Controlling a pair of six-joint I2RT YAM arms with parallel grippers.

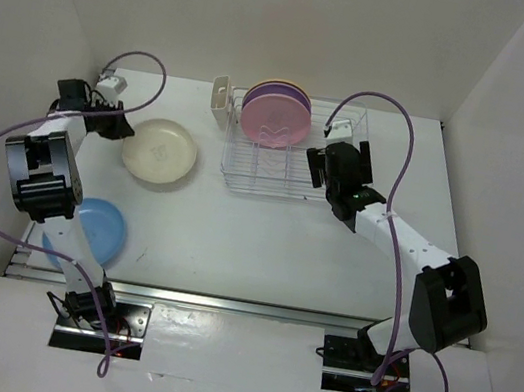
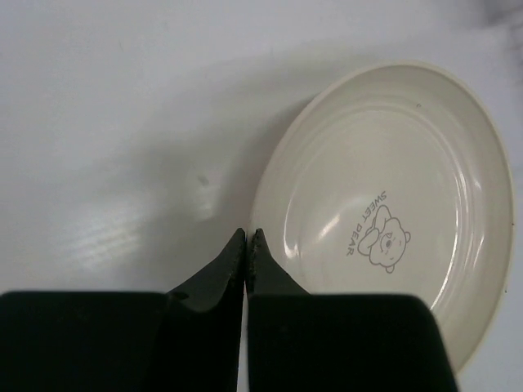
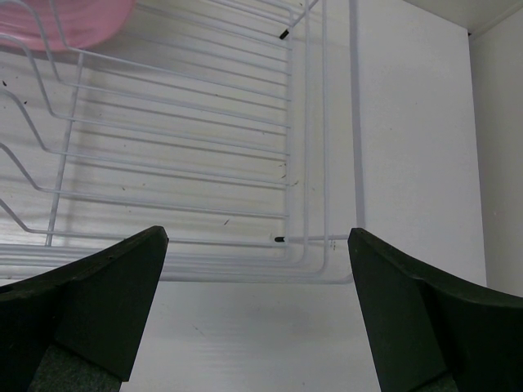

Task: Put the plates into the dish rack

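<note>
Cream plate [image 2: 392,204] with grey bear print, sky-blue plate [image 1: 99,226], pink plate [image 1: 273,119], perhaps lavender plate [image 1: 296,88], white rack [image 1: 276,173].

- Cream plate [image 2: 392,188]: smooth plastic, glossy, with a printed grey bear.
- Dish rack [image 1: 277,166]: thin wire, white-coated, slightly shiny.
- Worktop [image 2: 122,106]: white, smooth, matt with a soft sheen.
- Left hand [image 2: 247,237]: matt black plastic fingers.

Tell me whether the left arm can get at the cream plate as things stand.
Probably yes. The left gripper sits right at the rim of the cream plate, nothing lying between them. Its jaws are shut on the rim, so they already hold the plate.
</note>
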